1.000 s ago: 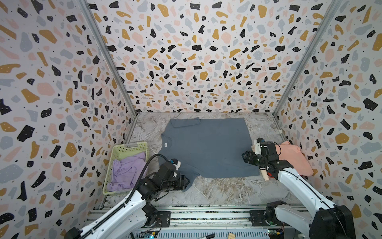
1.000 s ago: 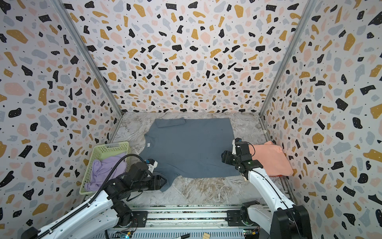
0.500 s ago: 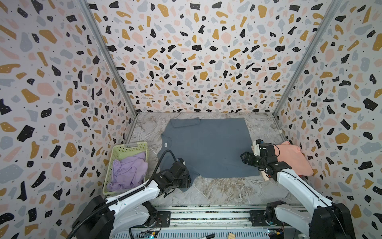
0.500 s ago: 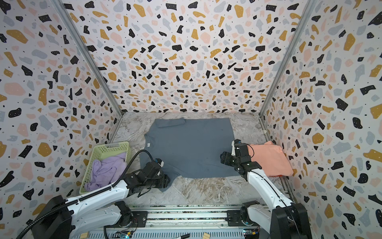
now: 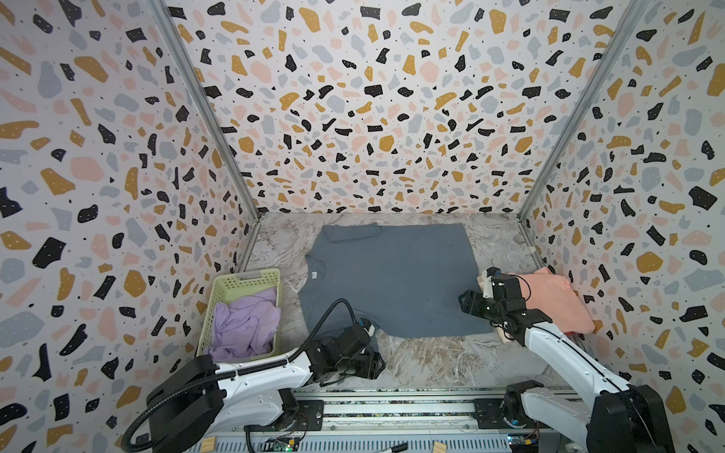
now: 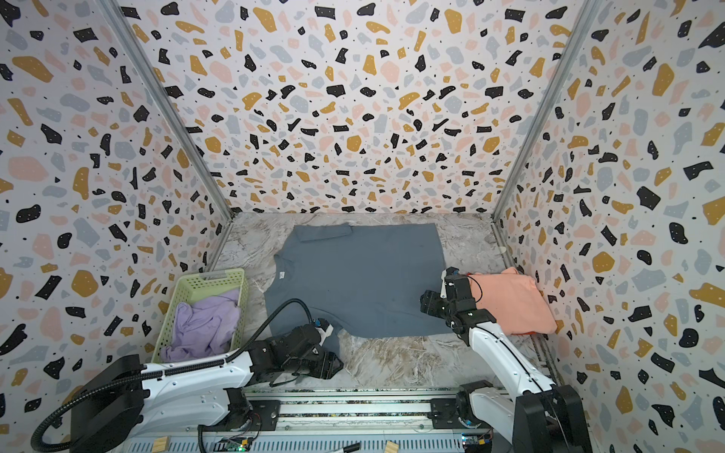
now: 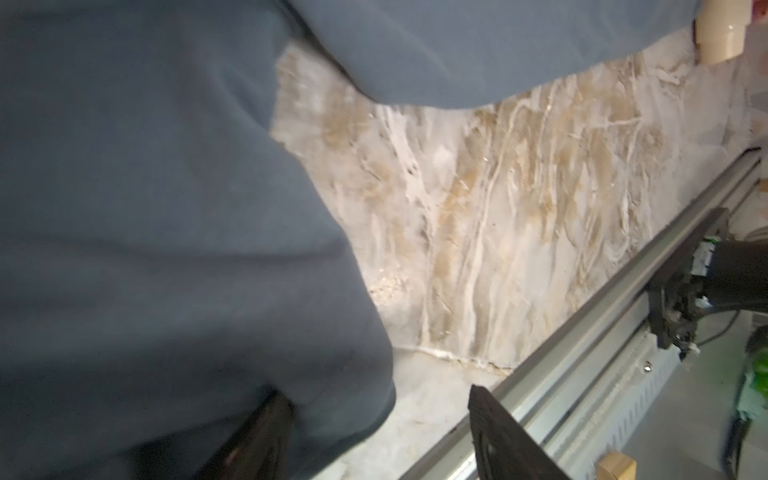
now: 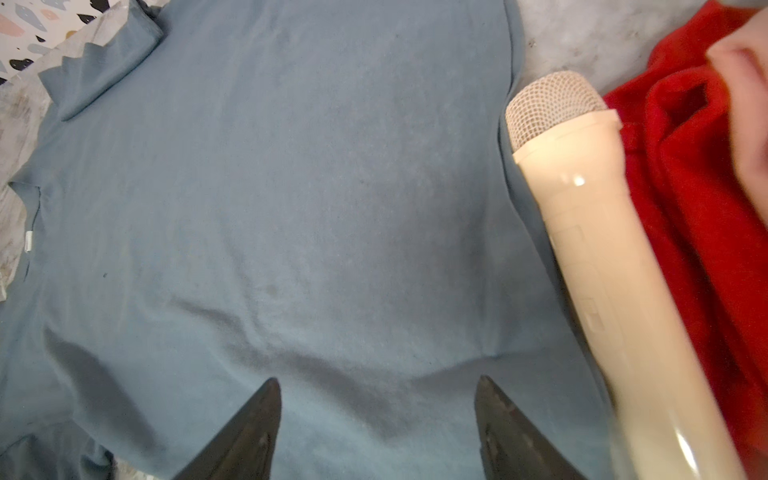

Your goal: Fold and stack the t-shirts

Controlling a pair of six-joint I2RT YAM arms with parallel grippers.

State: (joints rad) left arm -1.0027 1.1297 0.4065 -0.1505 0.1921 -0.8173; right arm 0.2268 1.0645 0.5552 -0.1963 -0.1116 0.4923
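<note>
A slate blue-grey t-shirt (image 5: 392,274) (image 6: 361,278) lies spread flat mid-table, its white neck label toward the basket. My left gripper (image 5: 370,362) (image 7: 374,415) sits low on its near sleeve (image 7: 187,249). The jaws are open, one finger half buried under the sleeve's edge. My right gripper (image 5: 469,304) (image 8: 376,386) hovers open just over the shirt's right hem side, nothing between its fingers. A folded salmon pink shirt (image 5: 549,302) lies at the right wall on a red one (image 8: 698,208). The lilac shirt (image 5: 247,325) is bunched in the basket.
The pale green lattice basket (image 5: 251,276) stands by the left wall. A cream microphone-shaped stick (image 8: 582,249) lies between the blue shirt's edge and the red shirt. A metal rail (image 7: 623,299) runs along the table's near edge, close to my left gripper.
My left arm has dropped low and slid its gripper toward the near edge along the sleeve, jaws widening slightly. My right gripper has shifted only slightly over the hem.
</note>
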